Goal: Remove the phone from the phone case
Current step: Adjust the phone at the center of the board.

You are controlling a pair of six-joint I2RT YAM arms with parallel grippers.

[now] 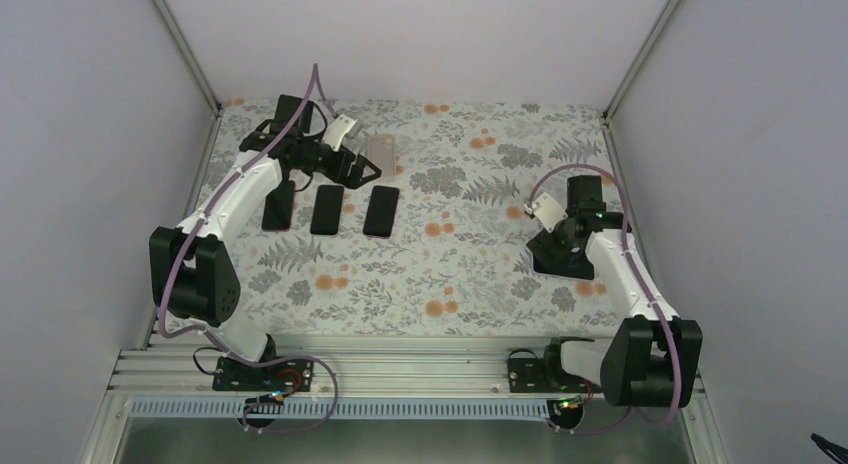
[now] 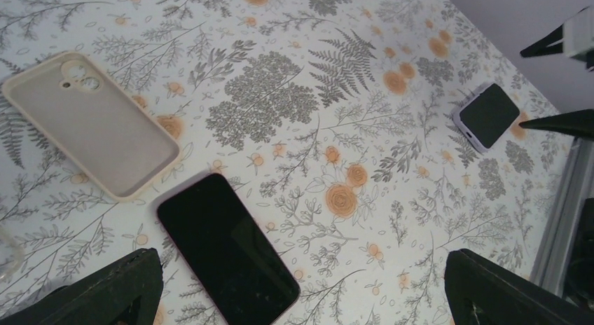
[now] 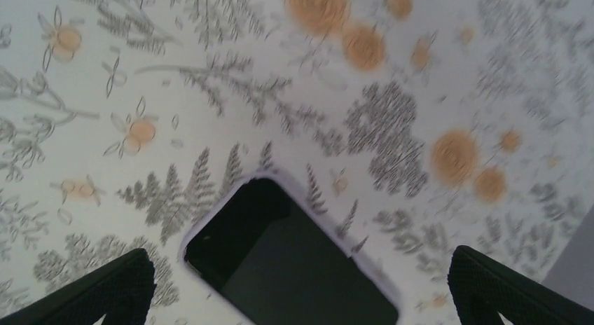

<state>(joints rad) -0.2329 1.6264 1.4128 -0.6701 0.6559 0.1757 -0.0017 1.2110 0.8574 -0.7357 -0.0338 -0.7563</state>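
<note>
The beige case (image 2: 91,122) lies open side up at the far left of the table (image 1: 470,274) with nothing in it, its camera cut-out at one end. The pale lilac case (image 2: 462,125) at the right holds the phone (image 3: 294,262), screen up and dark, the rim showing all round its visible end. The left gripper (image 2: 302,258) is spread wide and holds nothing, hanging over a bare phone (image 2: 228,251) that lies just near the beige case. The right gripper (image 3: 301,256) is also spread wide and empty, hanging over the cased phone, one finger to each side; that view is blurred.
</note>
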